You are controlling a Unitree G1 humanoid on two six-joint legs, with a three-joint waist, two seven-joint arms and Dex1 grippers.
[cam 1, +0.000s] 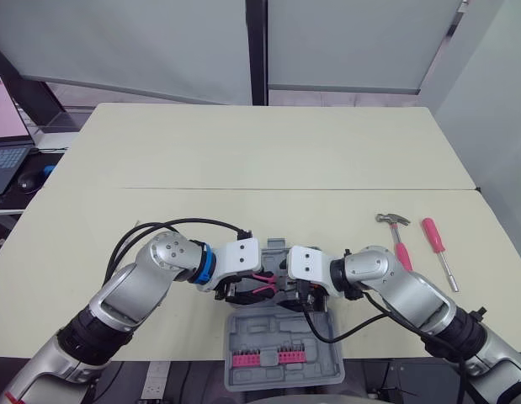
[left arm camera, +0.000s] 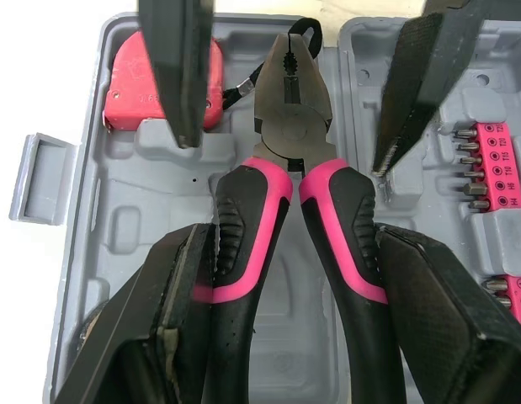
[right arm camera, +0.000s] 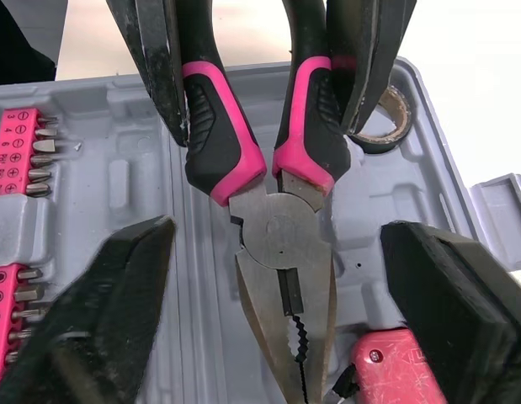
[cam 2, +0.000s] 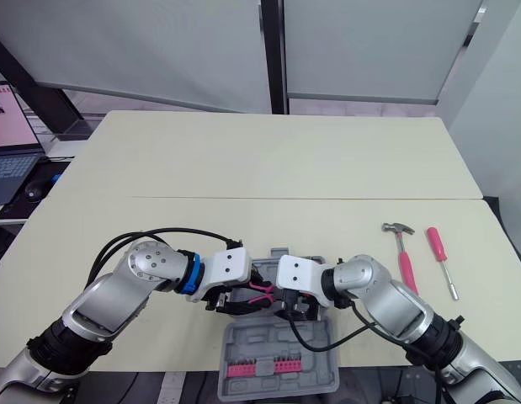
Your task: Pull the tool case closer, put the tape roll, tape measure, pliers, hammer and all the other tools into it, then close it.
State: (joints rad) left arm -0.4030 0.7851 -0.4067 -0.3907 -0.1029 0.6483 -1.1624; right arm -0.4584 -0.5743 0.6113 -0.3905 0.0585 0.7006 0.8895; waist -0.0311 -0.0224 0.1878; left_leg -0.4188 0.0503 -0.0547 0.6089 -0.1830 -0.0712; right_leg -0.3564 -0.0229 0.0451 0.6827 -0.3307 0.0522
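Observation:
The grey tool case (cam 1: 281, 370) lies open at the table's front edge, with a row of pink bit holders in its lid. My left gripper (left arm camera: 294, 252) is shut on the pink-and-black handles of the pliers (left arm camera: 289, 126) and holds them over the case's tray. My right gripper (right arm camera: 277, 236) is open, its fingers (right arm camera: 117, 311) standing wide on either side of the pliers' head without touching it. In the tray, a red tape measure (left arm camera: 130, 93) fills one corner and the tape roll (right arm camera: 386, 118) lies in another. The hammer (cam 1: 397, 236) and a pink screwdriver (cam 1: 437, 248) lie on the table to the right.
The case overhangs the front edge of the cream table (cam 1: 268, 160). Off the table to the left are a laptop (cam 1: 3, 143) and a mouse (cam 1: 29, 179).

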